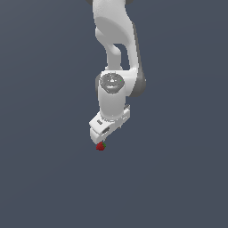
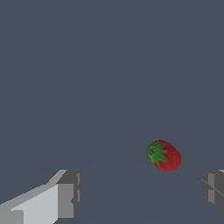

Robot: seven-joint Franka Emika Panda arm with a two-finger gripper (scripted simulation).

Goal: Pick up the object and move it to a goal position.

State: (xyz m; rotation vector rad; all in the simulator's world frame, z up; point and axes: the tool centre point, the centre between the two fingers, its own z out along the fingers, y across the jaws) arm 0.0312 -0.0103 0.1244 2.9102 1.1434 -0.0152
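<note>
The object is a tiny dark-red strawberry-like lump with a green bit, lying on the flat dark grey surface just below the white arm's hand. In the wrist view the object shows its green leafy end turned toward one finger. My gripper is open, its two grey fingertips spread wide apart, and the object lies ahead of the gap, nearer the other fingertip, touching neither. In the exterior view the gripper hangs directly over the object, and its fingers are mostly hidden by the hand.
A plain dark grey surface fills both views. The white arm comes down from the top of the exterior view. Nothing else shows.
</note>
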